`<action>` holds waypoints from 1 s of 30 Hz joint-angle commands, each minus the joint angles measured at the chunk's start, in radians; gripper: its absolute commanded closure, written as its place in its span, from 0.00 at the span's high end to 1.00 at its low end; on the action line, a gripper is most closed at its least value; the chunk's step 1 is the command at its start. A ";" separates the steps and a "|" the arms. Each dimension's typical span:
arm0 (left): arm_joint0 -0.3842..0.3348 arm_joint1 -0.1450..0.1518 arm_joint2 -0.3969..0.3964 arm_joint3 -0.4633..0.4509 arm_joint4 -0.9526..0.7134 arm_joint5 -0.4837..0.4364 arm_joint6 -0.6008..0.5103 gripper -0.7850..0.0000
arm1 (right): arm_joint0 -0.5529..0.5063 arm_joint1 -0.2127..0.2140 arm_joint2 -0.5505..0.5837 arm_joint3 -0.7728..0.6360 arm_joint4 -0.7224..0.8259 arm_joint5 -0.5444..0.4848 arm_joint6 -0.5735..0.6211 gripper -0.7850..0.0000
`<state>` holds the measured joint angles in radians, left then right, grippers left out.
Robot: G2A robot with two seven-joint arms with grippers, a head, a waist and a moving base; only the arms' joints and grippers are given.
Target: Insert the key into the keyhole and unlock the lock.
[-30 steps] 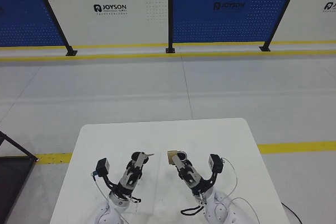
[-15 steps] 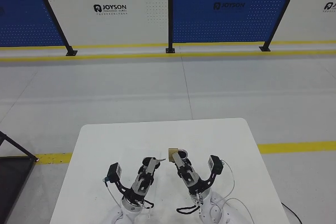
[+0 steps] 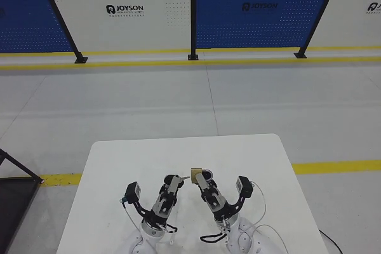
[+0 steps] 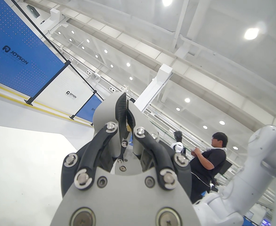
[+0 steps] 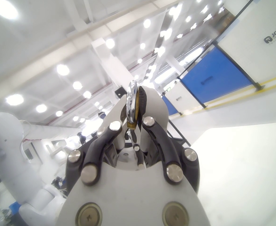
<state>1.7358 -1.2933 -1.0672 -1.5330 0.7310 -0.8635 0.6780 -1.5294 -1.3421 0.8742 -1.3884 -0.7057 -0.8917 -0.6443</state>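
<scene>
A brass padlock (image 3: 196, 173) with a chrome shackle is held above the white table (image 3: 241, 152), my right gripper (image 3: 201, 181) shut on it. In the right wrist view the padlock (image 5: 131, 105) stands edge-on between the right gripper's (image 5: 135, 99) pads, shackle outward. My left gripper (image 3: 173, 183) is shut on a small silver key (image 3: 181, 180), whose blade points at the padlock's side with its tip a short gap away. The left gripper (image 4: 126, 110) has its pads pressed together in the left wrist view, hiding most of the key.
Both arms hover over the table's near middle. A black rack (image 3: 6, 171) stands beside the table's left side. Blue and white barrier panels (image 3: 254, 22) line the far floor. The table's far half is bare.
My left gripper has carried the key to the right, closing most of the gap to the padlock. The right gripper stayed nearly still with the padlock.
</scene>
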 commanded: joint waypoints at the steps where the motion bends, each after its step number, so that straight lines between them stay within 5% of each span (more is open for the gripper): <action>1: 0.000 -0.001 0.000 -0.001 -0.004 -0.002 -0.001 0.00 | 0.000 0.000 0.000 0.000 0.000 0.000 0.000 0.00; 30: 0.000 -0.016 0.010 -0.001 0.008 0.006 -0.018 0.00 | -0.009 -0.002 0.008 -0.034 0.033 0.039 0.071 0.00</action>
<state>1.7369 -1.3092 -1.0580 -1.5347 0.7381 -0.8581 0.6598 -1.5385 -1.3437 0.8814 -1.4218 -0.6732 -0.8546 -0.5759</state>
